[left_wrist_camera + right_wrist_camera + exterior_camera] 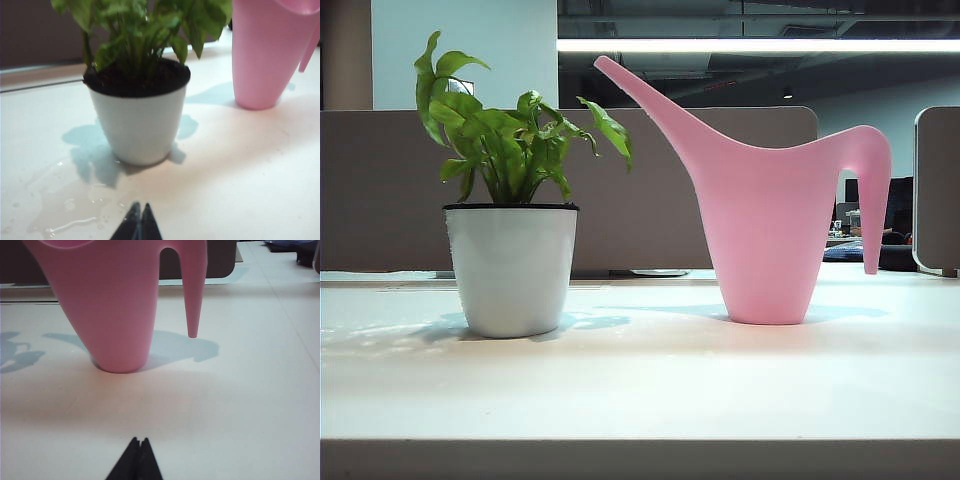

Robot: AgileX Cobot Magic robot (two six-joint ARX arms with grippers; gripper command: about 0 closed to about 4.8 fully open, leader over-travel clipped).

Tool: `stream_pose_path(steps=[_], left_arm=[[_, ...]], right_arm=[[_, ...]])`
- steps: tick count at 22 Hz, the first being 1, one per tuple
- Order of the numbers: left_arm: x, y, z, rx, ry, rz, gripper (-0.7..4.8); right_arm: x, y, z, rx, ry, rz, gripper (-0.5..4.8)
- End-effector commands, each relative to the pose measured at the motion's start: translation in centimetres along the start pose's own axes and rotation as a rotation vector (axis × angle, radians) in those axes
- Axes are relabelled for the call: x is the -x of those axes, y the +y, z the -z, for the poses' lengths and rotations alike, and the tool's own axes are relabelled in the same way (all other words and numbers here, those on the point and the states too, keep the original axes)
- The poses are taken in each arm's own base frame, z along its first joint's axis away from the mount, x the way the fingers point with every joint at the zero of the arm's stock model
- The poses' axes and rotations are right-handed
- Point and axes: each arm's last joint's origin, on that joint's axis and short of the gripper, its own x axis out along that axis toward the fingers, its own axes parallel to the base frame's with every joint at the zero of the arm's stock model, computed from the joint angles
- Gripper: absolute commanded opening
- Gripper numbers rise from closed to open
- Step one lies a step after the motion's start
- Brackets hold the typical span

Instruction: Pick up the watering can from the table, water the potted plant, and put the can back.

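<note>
The pink watering can stands upright on the white table, right of the potted plant, its spout rising toward the leaves. Neither arm shows in the exterior view. My left gripper is shut and empty, low over the table a little short of the white pot, with the watering can beyond to one side. My right gripper is shut and empty too, some way back from the watering can and its hanging handle tip.
Spilled water lies in a thin puddle on the table beside the pot, close to my left gripper. A brown partition runs behind the table, with office desks beyond it at the right.
</note>
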Motion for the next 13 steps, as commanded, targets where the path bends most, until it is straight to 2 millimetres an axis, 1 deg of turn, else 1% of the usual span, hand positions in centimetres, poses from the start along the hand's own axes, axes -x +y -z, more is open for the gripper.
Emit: stream_pose_path(steps=[1,3,5,7,13], left_arm=[[-0.2,0.1,0.1,-0.002,-0.038,-0.011,-0.05],[-0.2,0.3,0.1,-0.003,-0.071,-0.044,-0.06],[-0.2,0.6,0.1,-0.03,-0.068,-0.077,-0.06],[-0.1,1.1,0.1,-0.025,-0.068,-0.1,-0.06],[0.2,2.2,0.2,0.005,-0.071,-0.108,-0.06]], right_arm=[[-0.1,0.1,-0.2,0.011,-0.03,-0.024,-0.01],[0.0,0.1,-0.5,0.017,-0.06,-0.022,-0.01],[0.0,0.1,-0.7,0.02,-0.081,-0.022,-0.01],[0.0,0.1,-0.6,0.062,-0.08,-0.02,-0.01],[0.0,0.0,-0.7,0.096,-0.082,0.001,-0.01]])
